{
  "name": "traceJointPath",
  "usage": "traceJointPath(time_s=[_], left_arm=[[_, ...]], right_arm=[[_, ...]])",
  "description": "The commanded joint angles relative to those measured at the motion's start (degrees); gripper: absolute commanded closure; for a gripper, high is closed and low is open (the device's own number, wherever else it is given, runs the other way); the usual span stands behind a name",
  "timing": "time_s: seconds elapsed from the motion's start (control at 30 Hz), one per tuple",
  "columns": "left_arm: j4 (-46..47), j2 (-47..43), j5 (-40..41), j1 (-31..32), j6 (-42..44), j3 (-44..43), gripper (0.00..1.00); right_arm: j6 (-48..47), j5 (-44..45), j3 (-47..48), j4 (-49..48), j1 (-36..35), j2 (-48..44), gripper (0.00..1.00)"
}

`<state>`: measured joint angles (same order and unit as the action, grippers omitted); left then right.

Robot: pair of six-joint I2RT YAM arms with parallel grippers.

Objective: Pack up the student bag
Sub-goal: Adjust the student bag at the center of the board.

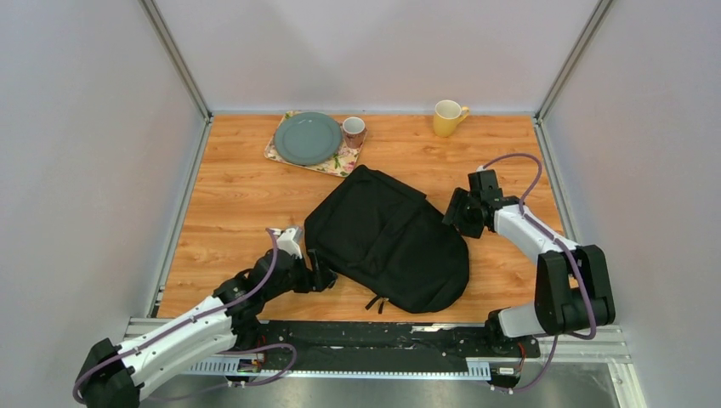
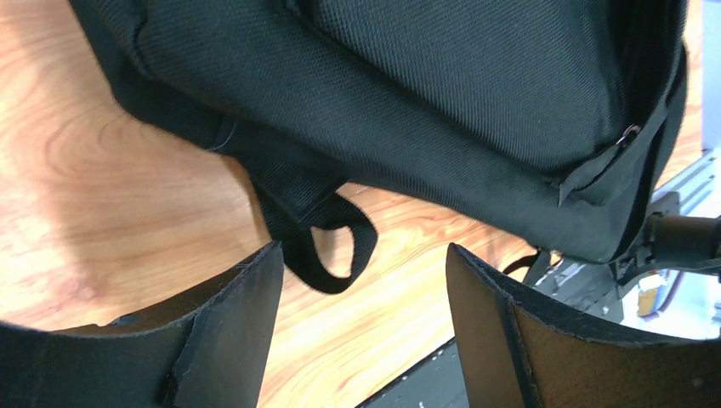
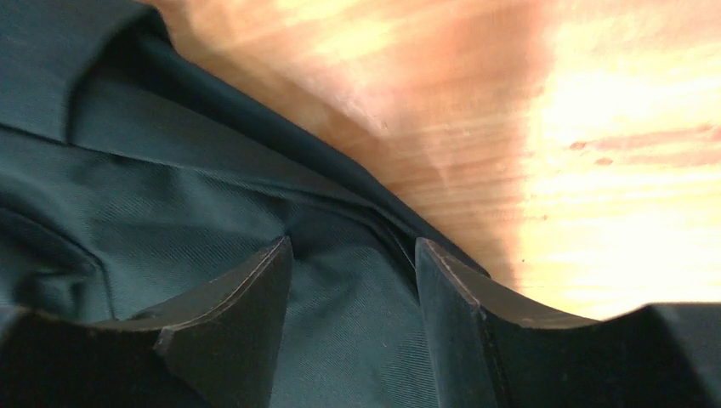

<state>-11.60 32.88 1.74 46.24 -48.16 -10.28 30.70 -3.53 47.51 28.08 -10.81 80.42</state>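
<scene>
The student bag (image 1: 387, 238) is a large black fabric backpack lying flat mid-table, its rounded end towards the near right. My left gripper (image 1: 321, 274) is at the bag's near left edge, open and empty. In the left wrist view the bag (image 2: 442, 93) fills the top and a black strap loop (image 2: 336, 251) lies on the wood just ahead of my open left gripper (image 2: 364, 248). My right gripper (image 1: 453, 214) is at the bag's far right edge. In the right wrist view, my right gripper (image 3: 353, 244) is open, with the bag's fabric (image 3: 340, 323) between the fingers.
A grey-green plate (image 1: 307, 138) sits on a floral mat (image 1: 344, 161) at the back, with a small cup (image 1: 354, 131) beside it. A yellow mug (image 1: 448, 117) stands at the back right. Grey walls enclose three sides. A metal rail (image 1: 383, 357) runs along the near edge.
</scene>
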Motion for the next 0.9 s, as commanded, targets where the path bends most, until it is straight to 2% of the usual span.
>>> traceJointPath(time_s=[0.0, 0.1, 0.2, 0.3, 0.43, 0.67, 0.8, 0.87], left_arm=[[10.53, 4.45, -2.87, -1.23, -1.41, -2.27, 0.22], [11.33, 9.37, -5.33, -4.57, 0.0, -5.08, 0.22], [16.68, 12.11, -10.25, -9.49, 0.0, -5.54, 0.22], [19.59, 13.69, -14.12, -15.36, 0.44, -6.15, 0.22], [23.27, 18.0, -24.31, -23.9, 1.4, -8.61, 0.22], [24.87, 25.65, -34.25, -33.57, 3.69, -13.18, 0.22], [23.99, 25.74, -37.24, -36.83, 3.34, -11.87, 0.22], [23.81, 24.6, -37.33, -37.01, 2.99, -10.55, 0.22]], right_arm=[[1.91, -5.95, -6.1, -3.9, 0.17, -0.61, 0.4], [4.63, -9.21, -11.81, -6.01, -0.44, -4.91, 0.4], [8.58, -9.83, -16.46, -6.28, -3.07, -10.45, 0.4], [14.01, -9.04, -19.81, -7.07, -7.29, -16.34, 0.39], [20.88, -6.67, -23.07, -6.9, -14.74, -21.97, 0.39], [26.34, -2.02, -21.15, -2.51, -22.41, -28.3, 0.39], [22.75, 1.41, -14.65, 1.98, -24.7, -28.92, 0.39], [18.02, 3.43, -11.14, 3.99, -25.23, -28.92, 0.39]])
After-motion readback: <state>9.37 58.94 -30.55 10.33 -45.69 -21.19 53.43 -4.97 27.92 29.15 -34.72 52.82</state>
